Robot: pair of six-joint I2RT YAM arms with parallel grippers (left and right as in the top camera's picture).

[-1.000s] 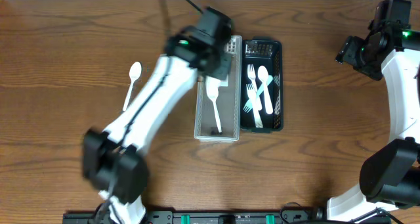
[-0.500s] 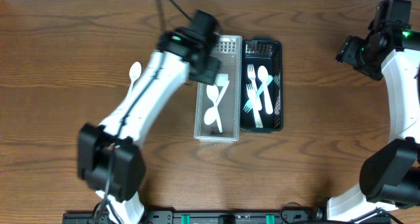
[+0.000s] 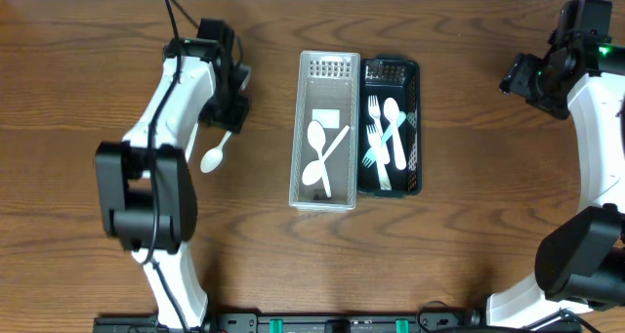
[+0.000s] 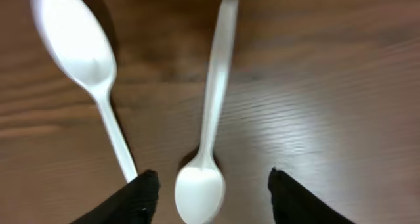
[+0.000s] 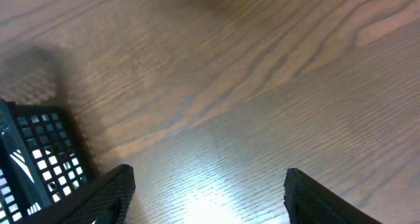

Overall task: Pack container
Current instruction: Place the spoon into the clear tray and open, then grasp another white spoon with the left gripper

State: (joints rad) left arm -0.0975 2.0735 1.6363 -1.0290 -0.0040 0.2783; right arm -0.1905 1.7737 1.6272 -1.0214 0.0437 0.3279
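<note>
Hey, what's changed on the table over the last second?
The left gripper swung left from over the grey bin to the loose spoons on the table, and hangs open above them. A second spoon now lies crossed over the first spoon in the bin. The right gripper, black tray and forks are unchanged.

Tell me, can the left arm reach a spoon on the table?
Probably yes: the left gripper hangs open over one spoon, its bowl between the fingers, nothing covering it. A second spoon lies close beside.
</note>
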